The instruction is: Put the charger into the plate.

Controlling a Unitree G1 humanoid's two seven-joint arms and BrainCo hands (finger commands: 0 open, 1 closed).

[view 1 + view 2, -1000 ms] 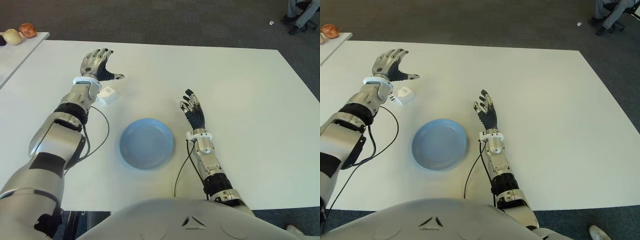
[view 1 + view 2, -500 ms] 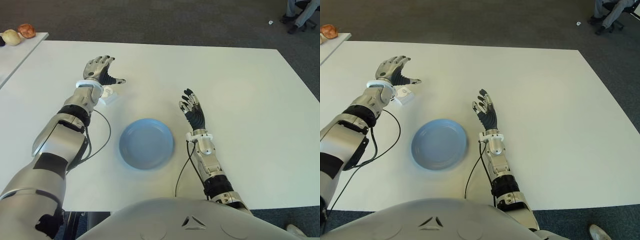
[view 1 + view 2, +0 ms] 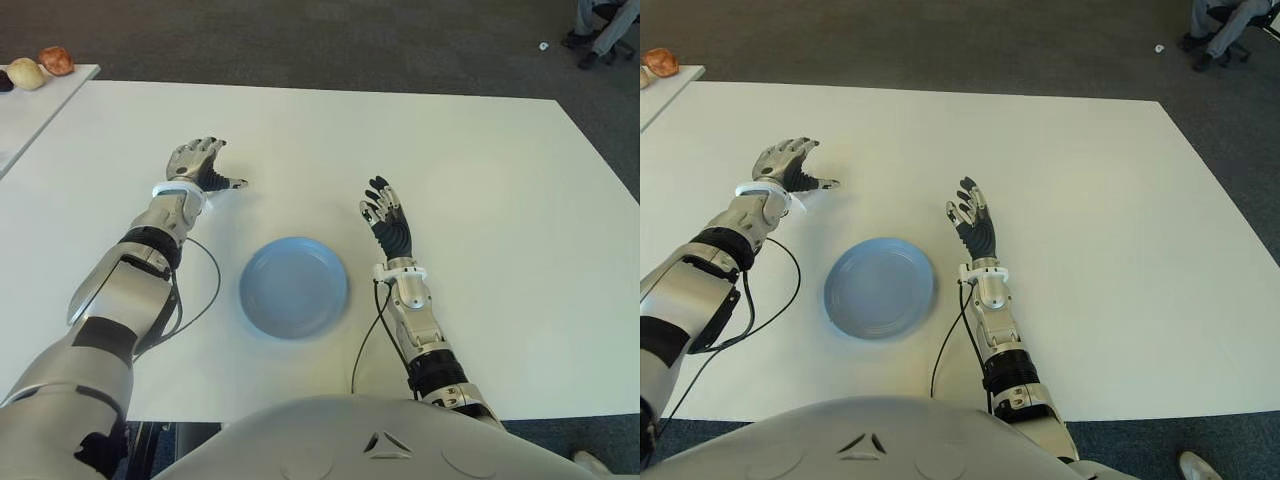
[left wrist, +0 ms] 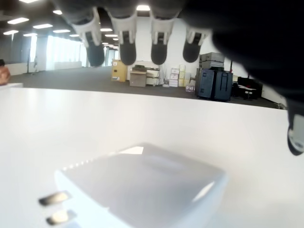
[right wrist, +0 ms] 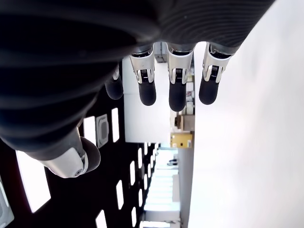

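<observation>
The white charger point(image 4: 142, 185) lies on the white table point(image 3: 480, 180), its two metal prongs showing in the left wrist view. My left hand point(image 3: 200, 165) hovers low over it with fingers point(image 4: 127, 42) spread and nothing in its grasp. In the eye views the hand covers the charger. The round blue plate point(image 3: 293, 287) sits empty on the table, nearer to me and to the right of that hand. My right hand point(image 3: 385, 215) shows just right of the plate, fingers extended and open, holding nothing.
A second white table at the far left carries round items, one pale point(image 3: 27, 72) and one brown point(image 3: 56, 60). Black cables point(image 3: 205, 290) trail from both forearms beside the plate. A seated person's legs point(image 3: 600, 25) show on the carpet at the far right.
My left hand has come down and drawn back toward me, settling over the charger, which now is covered in the eye views. The right hand and plate have not moved.
</observation>
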